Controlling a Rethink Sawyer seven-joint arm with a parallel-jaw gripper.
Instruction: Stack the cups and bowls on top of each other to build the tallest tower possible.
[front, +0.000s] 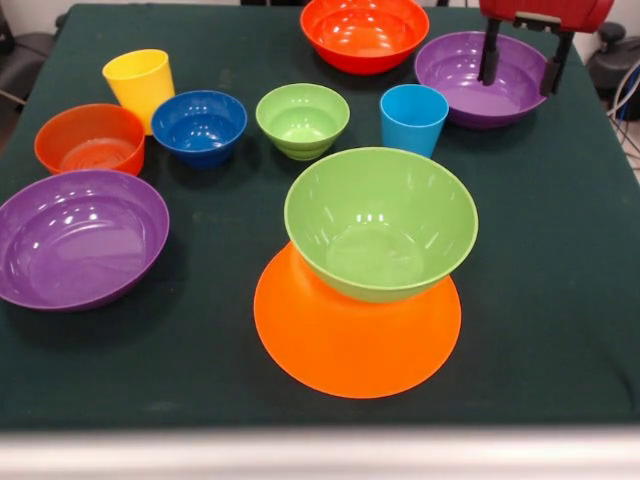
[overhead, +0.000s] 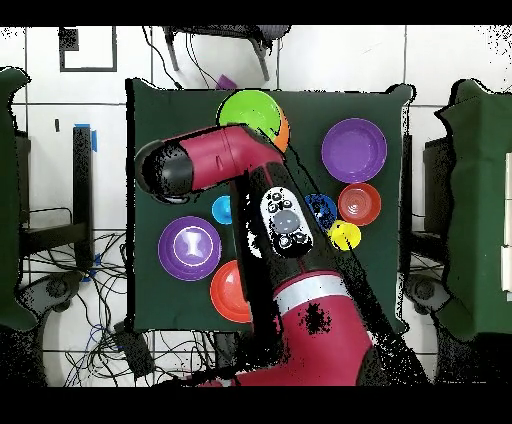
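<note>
Far left of the gripper in the front view: purple bowl (front: 80, 238), small red-orange bowl (front: 90, 138), yellow cup (front: 139, 85), dark blue bowl (front: 199, 126) — all loose on the worktop (front: 560, 300). Nearer, the tower (front: 365, 270): large green bowl (front: 381, 222) upright on the upturned orange bowl (front: 350, 345), likely a wide base for stability. Blue cup (front: 413, 118) just beside. Gripper (front: 522, 62) hangs open and empty over bare worktop near the second purple bowl (front: 455, 85).

No readable text, label, brand, number or sign anywhere on the bowls, the cups, the bench (front: 560, 300) cloth or the arm (overhead: 290, 250) in either view.
</note>
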